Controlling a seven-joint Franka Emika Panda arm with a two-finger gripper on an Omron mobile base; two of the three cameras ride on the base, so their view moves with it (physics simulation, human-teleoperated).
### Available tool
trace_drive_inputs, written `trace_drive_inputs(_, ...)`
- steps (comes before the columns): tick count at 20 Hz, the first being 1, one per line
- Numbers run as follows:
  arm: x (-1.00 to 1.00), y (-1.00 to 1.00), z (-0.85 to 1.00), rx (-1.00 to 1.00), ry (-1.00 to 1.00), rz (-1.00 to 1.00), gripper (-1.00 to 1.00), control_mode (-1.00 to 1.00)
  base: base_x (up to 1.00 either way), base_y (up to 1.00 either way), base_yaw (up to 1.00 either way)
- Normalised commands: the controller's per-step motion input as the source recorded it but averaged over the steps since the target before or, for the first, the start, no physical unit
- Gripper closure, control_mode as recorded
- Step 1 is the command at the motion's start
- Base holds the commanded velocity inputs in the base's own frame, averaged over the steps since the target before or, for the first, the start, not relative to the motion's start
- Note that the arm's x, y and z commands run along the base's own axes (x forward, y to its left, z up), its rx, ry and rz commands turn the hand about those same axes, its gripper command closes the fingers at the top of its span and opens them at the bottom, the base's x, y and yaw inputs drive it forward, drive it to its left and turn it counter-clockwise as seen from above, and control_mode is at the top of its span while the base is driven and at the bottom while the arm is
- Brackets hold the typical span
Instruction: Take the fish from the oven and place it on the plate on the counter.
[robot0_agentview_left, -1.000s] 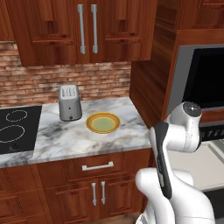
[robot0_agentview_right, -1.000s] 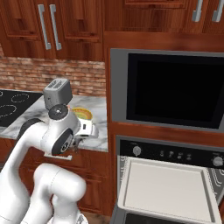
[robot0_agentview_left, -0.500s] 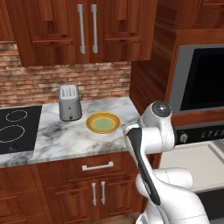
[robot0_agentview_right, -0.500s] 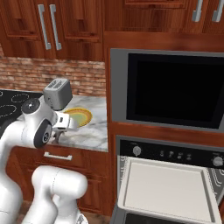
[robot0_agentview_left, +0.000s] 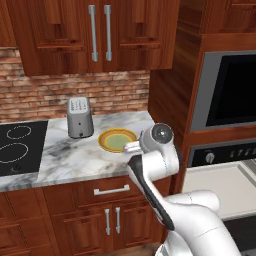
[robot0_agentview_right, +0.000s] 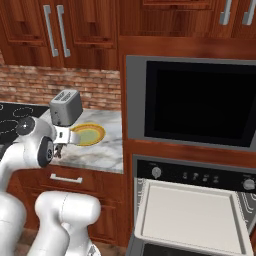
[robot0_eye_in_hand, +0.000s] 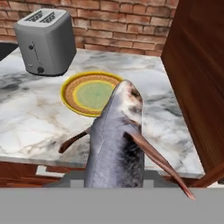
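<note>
Fish, slender grey-silver body (robot0_eye_in_hand: 117, 140), is held in the end effector (robot0_agentview_left: 132, 147) above the front part of the white-and-grey veined marble bench (robot0_eye_in_hand: 26, 118), nose toward the round yellow-rimmed, pale-green plate (robot0_eye_in_hand: 89, 93). Silver toaster (robot0_eye_in_hand: 43, 41) stands behind the plate's left; a reddish-brown wooden wall (robot0_eye_in_hand: 199, 74) bounds the bench's right edge. Steel oven (robot0_agentview_right: 192, 210) door hangs open.
</note>
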Motion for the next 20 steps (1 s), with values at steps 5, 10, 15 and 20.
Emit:
trace_drive_inputs(5, 0.83, 0.17, 0.02, 0.04, 0.01, -0.03, 1.00, -1.00, 0.00, 0.00, 0.00)
trace_drive_inputs(10, 0.80, 0.16, 0.00, 0.00, 0.05, -0.01, 1.00, -1.00, 0.00, 0.00, 0.00)
trace_drive_inputs(15, 0.66, 0.20, 0.00, 0.00, 0.14, 0.00, 1.00, -1.00, 0.00, 0.00, 0.00)
trace_drive_inputs(20, 0.38, 0.07, -0.08, 0.00, 0.14, 0.00, 1.00, -1.00, 0.00, 0.00, 0.00)
